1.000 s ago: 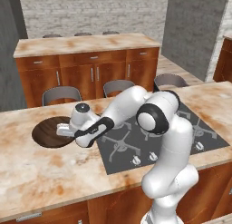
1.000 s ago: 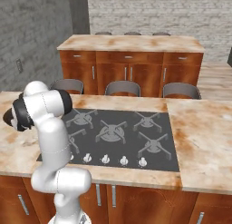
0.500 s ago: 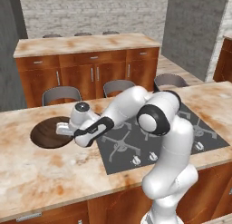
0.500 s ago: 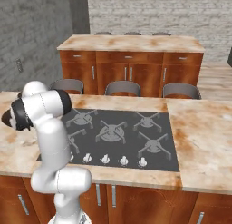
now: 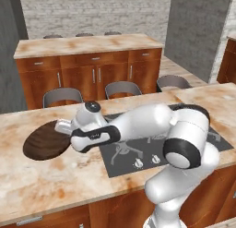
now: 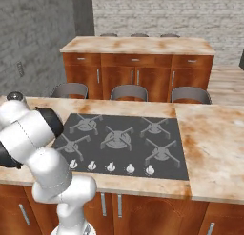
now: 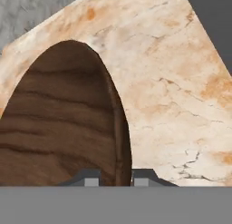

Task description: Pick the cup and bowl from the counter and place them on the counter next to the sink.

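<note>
Straddling the bowl's [image 7: 59, 128] rim, the gripper's [image 7: 115, 177] two fingertips sit one inside, one outside, above the counter [image 7: 172, 96] beside the cooktop [image 5: 138, 153]; whether they clamp it cannot be told.

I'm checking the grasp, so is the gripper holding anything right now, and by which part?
The gripper straddles the bowl at its rim, one finger inside, one outside; a firm hold cannot be told.

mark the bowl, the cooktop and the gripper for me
bowl [image 5: 42, 141], left base view, middle of its dark wood inside.
cooktop [image 6: 121, 141], right base view, centre of the grey plate.
gripper [image 7: 116, 177], hand view, between the fingers, astride the bowl's rim.
</note>
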